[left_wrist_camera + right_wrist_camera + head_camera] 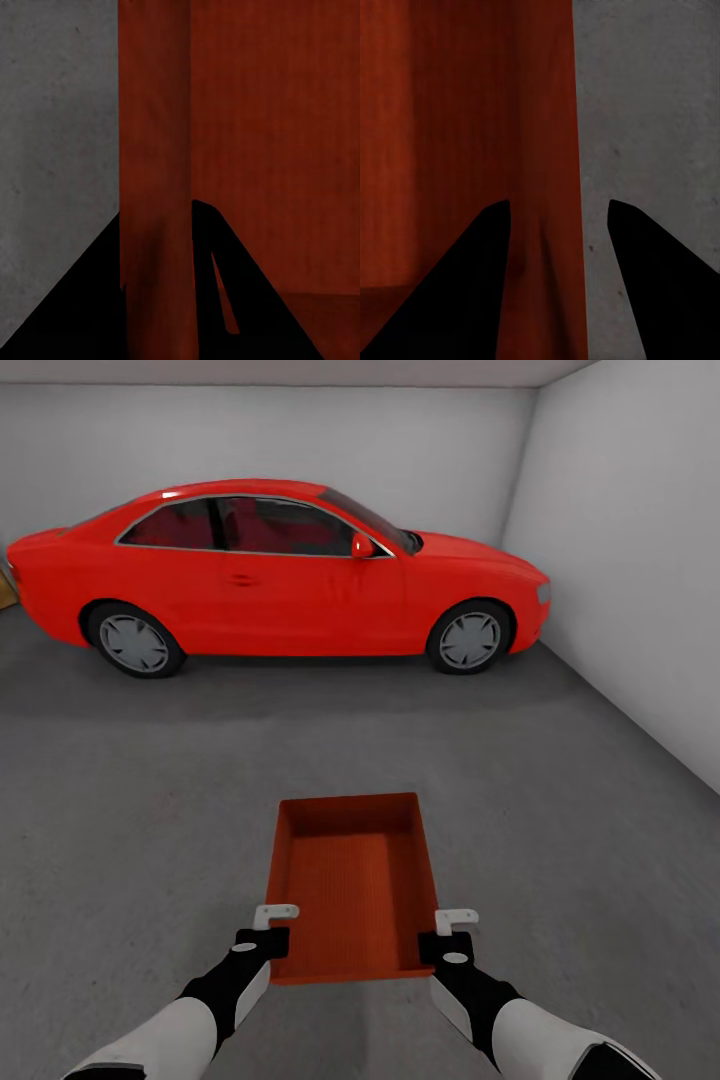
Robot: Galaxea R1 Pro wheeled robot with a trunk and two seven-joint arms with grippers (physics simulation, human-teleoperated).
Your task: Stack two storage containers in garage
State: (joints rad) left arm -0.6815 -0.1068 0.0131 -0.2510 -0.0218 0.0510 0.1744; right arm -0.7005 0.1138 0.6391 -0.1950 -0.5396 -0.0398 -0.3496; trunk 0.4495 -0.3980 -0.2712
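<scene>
Left tool (pixel 268 938) pinches the near-left wall of the orange-red rectangular open-top plastic bin (pixel 350 880), one finger inside and one outside, while the right tool (pixel 447 937) straddles the near-right wall likewise. Both arms share the bin equally; its long axis runs toward twelve o'clock, above the grey speckled concrete floor (pixel 140 800), with the glossy red car (pixel 270 575) well beyond.

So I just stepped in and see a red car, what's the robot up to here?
The robot is in the garage, holding one orange-red storage container over the grey concrete floor. The left pincer straddles the container's left wall and the right pincer its right wall, at the near end. The container is empty. A red car is parked ahead by the back wall.
</scene>
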